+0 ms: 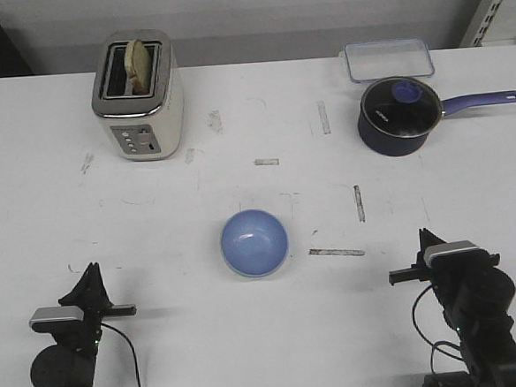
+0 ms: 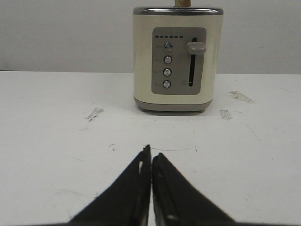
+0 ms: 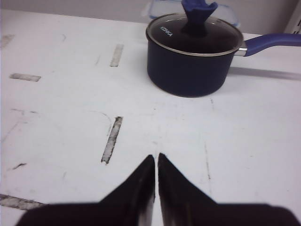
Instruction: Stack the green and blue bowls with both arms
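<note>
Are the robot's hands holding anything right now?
No. The left gripper and the right gripper are both shut on nothing, up above the table near its front edge. The blue bowl sits untouched between them.

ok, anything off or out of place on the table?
Only the blue bowl shows, mid-table; no green bowl is in any view. It may sit under the blue one, but that can't be seen. The table is scuffed, nothing spilled.

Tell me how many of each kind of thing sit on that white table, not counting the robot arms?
Bowls: 1, the blue bowl; no green one is in view
Toasters: 1, the cream toaster
Saucepans: 1, the dark blue saucepan, lid on
Clear containers: 1, the plastic container
Total: 4
</note>
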Controlling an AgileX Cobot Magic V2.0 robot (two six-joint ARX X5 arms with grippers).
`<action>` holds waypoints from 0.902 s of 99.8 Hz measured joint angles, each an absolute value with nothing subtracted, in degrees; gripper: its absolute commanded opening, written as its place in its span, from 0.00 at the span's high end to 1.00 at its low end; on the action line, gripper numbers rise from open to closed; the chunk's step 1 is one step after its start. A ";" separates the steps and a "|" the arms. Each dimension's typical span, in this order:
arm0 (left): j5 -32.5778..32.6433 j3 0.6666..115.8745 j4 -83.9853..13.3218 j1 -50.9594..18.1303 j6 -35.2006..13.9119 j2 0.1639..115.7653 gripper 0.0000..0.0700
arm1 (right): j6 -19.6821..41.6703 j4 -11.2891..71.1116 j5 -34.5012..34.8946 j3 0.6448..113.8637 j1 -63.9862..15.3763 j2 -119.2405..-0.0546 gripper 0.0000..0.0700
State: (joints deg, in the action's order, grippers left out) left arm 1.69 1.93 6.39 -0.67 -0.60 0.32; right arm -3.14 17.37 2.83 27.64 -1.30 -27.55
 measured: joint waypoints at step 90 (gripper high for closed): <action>1.69 1.93 6.48 -0.67 -0.60 0.34 1.00 | 1.56 2.33 2.96 0.84 4.14 -0.10 1.00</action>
State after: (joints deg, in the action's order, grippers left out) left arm 1.69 1.93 6.48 -0.67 -0.60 0.34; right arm 1.56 2.33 2.96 0.84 4.14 -0.10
